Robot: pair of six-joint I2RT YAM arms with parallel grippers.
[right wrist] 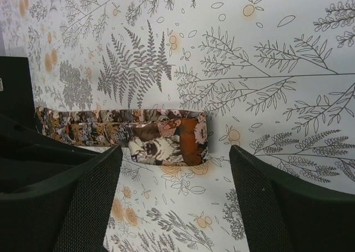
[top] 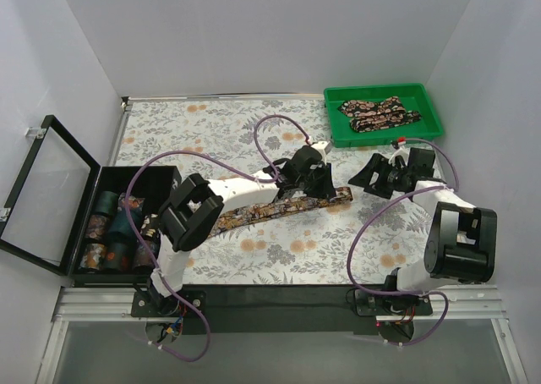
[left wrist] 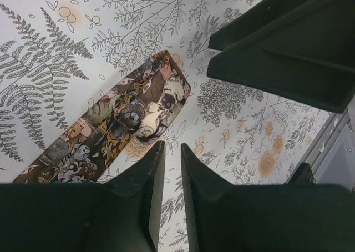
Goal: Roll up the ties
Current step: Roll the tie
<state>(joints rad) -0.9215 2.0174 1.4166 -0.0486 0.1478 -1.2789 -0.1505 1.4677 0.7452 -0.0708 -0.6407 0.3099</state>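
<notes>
Black box (top: 127, 223), lid up, w/ rolled ties, near left on bench (top: 211, 130). Tie (top: 279, 208) flat mid-bench. L gripper (left wrist: 169, 169) nearly clenched just beside tie end, grasping nothing seen. R gripper (right wrist: 175, 193) released above same end. Green tray (top: 385, 113) w/ ties far right.

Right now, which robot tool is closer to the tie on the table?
Left. The left tool sits right over the tie near its end; the right tool hangs just beyond that end.
</notes>
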